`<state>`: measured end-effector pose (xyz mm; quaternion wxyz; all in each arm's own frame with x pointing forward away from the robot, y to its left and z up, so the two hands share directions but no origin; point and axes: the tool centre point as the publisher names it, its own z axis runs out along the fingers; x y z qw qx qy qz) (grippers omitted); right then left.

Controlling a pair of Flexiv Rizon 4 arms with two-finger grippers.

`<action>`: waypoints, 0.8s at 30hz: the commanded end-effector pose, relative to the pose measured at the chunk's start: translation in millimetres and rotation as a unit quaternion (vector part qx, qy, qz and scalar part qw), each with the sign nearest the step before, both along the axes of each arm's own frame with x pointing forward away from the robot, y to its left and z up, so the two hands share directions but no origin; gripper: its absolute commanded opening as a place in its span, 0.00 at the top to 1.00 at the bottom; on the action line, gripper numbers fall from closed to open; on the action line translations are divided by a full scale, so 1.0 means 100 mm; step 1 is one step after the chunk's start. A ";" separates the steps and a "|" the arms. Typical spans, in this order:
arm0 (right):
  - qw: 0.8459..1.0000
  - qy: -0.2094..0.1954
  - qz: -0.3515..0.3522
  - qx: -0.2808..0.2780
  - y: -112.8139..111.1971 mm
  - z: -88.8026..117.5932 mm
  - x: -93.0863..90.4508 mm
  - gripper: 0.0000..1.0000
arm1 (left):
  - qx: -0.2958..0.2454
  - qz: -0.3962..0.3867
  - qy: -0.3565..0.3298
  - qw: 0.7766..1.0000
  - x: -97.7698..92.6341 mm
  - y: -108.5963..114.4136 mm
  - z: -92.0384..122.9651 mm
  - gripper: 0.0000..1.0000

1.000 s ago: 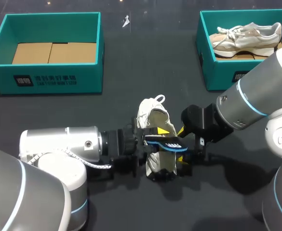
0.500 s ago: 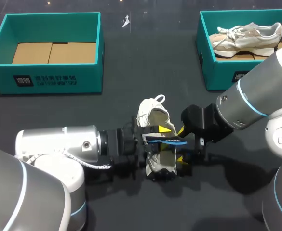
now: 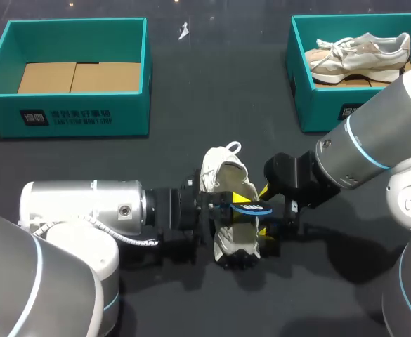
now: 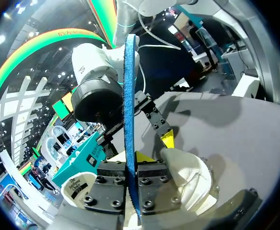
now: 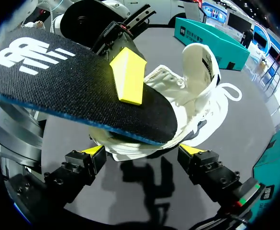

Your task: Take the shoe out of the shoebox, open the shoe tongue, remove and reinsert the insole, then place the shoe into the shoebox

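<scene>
While my left gripper (image 4: 131,165) pinches the insole (image 4: 129,96) edge-on, my right gripper (image 5: 143,151) stands wide, clasping the shoe (image 5: 197,67) from both sides, mid-table. Shoe out, insole out; reinsertion and boxing remain, I judge. The right wrist view shows the insole's printed face over the opening. Every view shows a shoebox (image 3: 146,70).

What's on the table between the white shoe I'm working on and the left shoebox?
Nothing. The head view shows only bare dark table between the left shoebox and the white shoe.
</scene>
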<state>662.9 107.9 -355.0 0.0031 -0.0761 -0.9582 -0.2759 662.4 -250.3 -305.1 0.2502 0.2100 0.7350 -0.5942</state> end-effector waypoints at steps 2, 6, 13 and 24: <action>1.000 -0.001 -0.001 0.000 0.00 0.00 -0.01 0.00 | -0.008 -0.012 -0.002 1.000 0.08 0.07 -0.14 1.00; 1.000 -0.001 -0.001 0.000 0.00 0.00 -0.01 0.00 | -0.011 -0.015 -0.007 1.000 0.10 0.07 -0.21 1.00; 1.000 -0.001 -0.001 0.000 0.00 0.00 -0.01 0.00 | -0.009 -0.013 -0.024 1.000 0.15 0.07 -0.30 1.00; 1.000 -0.001 -0.001 0.000 0.00 0.00 -0.01 0.00 | -0.012 -0.006 -0.017 1.000 0.16 0.06 -0.32 1.00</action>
